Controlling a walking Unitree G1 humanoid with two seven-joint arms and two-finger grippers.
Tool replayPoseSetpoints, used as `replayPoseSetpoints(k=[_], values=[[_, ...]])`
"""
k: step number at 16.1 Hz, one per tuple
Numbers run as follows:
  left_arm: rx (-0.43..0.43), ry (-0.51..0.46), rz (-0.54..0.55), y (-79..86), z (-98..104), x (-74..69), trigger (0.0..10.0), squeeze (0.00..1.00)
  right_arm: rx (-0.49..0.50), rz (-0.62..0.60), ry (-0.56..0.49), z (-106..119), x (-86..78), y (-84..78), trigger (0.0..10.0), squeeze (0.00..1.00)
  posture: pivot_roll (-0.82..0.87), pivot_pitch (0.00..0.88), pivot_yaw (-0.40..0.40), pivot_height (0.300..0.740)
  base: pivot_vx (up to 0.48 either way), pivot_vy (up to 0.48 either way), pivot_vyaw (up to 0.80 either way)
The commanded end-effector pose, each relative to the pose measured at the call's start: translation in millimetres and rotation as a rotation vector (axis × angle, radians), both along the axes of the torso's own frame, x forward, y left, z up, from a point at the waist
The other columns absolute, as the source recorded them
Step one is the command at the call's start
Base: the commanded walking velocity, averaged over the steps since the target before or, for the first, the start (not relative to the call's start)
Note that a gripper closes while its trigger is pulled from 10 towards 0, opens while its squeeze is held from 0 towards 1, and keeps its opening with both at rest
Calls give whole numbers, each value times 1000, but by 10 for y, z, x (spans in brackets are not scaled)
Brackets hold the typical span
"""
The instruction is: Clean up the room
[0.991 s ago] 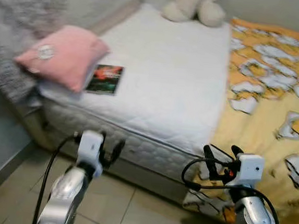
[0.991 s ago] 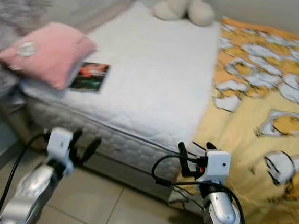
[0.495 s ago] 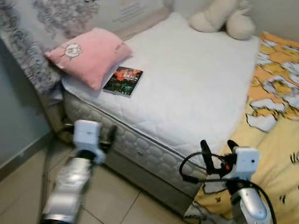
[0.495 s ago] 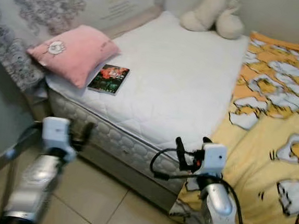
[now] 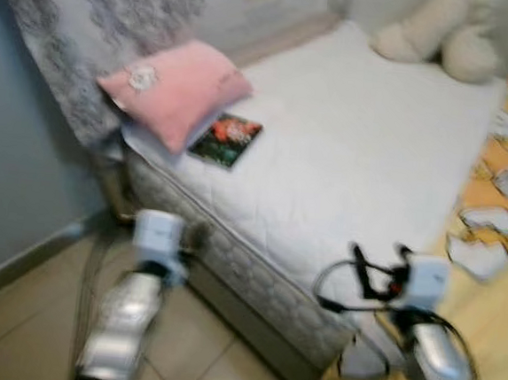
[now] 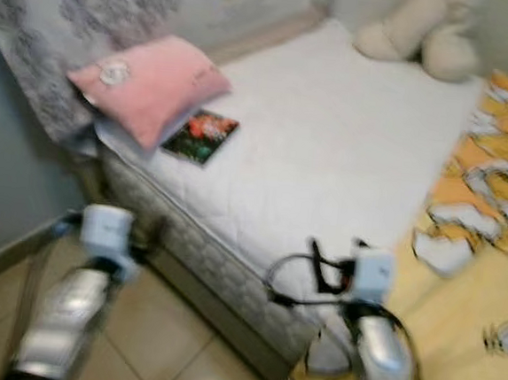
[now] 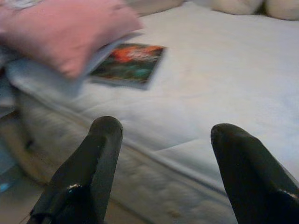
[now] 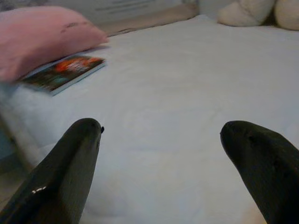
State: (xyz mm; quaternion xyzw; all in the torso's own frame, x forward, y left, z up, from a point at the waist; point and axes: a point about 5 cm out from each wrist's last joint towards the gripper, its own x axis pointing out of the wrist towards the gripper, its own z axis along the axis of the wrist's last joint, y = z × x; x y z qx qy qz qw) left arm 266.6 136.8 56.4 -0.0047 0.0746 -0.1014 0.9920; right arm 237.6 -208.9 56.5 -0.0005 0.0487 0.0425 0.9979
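A dark book (image 5: 226, 140) with a red and green cover lies on the white mattress (image 5: 364, 155), near its left edge. A pink pillow (image 5: 176, 88) sits just beyond the book, overlapping its corner. A cream plush toy (image 5: 438, 39) rests at the far end of the bed. My left gripper (image 7: 161, 172) is open and empty, low beside the mattress edge, short of the book (image 7: 128, 64). My right gripper (image 8: 175, 172) is open and empty, held just above the mattress near its front edge.
A yellow patterned blanket (image 5: 502, 203) covers the bed's right side and hangs to the floor. A grey patterned headboard (image 5: 82, 24) stands behind the pillow. A grey wall (image 5: 14, 187) rises on the left. Beige floor tiles (image 5: 28, 330) lie in front of the bed.
The whole picture has shifted: the camera has swung, so the bed now sits further right and nearer. Both arms have moved, with both grippers still open.
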Motion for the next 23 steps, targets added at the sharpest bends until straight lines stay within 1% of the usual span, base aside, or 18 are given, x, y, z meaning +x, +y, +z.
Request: replayPoseSetpoints(k=[1,3,4,7,10,12,13,15,16,17,18,19,22,23], values=[[47,-19,32,96,41,45,10000,0,8,9,-27,58,37,43,10000,0,-78,0,8,740,0,0,469],[47,-68,11,98,137,117,10000,0,3,9,-28,55,11,56,10000,0,-86,0,16,740,0,0,469],[48,-72,4,94,145,120,10000,0,4,7,-26,52,3,53,10000,0,-87,0,17,740,0,0,469],[49,-53,-10,73,115,88,10000,0,16,-11,-11,18,-48,30,10000,0,-91,0,25,740,0,0,469],[45,-47,-44,45,116,20,10000,0,13,-9,3,-10,-128,50,10000,0,-88,0,32,740,0,0,469],[29,-62,-44,40,148,15,10000,0,13,-2,6,-15,-158,86,10000,0,-92,0,32,740,0,0,472],[2,-66,-26,52,161,16,10000,0,14,3,12,-39,-171,98,10000,0,-92,0,33,740,439,0,469],[-139,1,117,175,123,64,10000,0,13,5,23,-60,-157,89,10000,0,-86,0,30,740,283,388,466],[-165,10,137,183,124,73,10000,0,13,5,23,-53,-150,77,10000,0,-86,0,30,740,266,401,469],[-160,-5,117,152,146,79,10000,0,10,8,22,-49,-109,66,10000,0,-74,0,17,740,0,439,469],[-134,-29,87,98,172,84,10000,0,6,12,18,-37,-54,45,10000,0,-69,0,11,740,0,439,469],[-128,-36,85,85,182,97,10000,0,3,17,12,-22,-9,35,10000,0,-61,0,4,740,0,431,469],[-47,-48,59,74,187,102,10000,0,1,41,10,-13,39,66,10000,0,-45,0,-9,740,374,214,471],[1,-23,51,56,148,108,10000,0,1,53,11,-15,42,89,10000,4,-47,0,-6,740,0,0,469]])
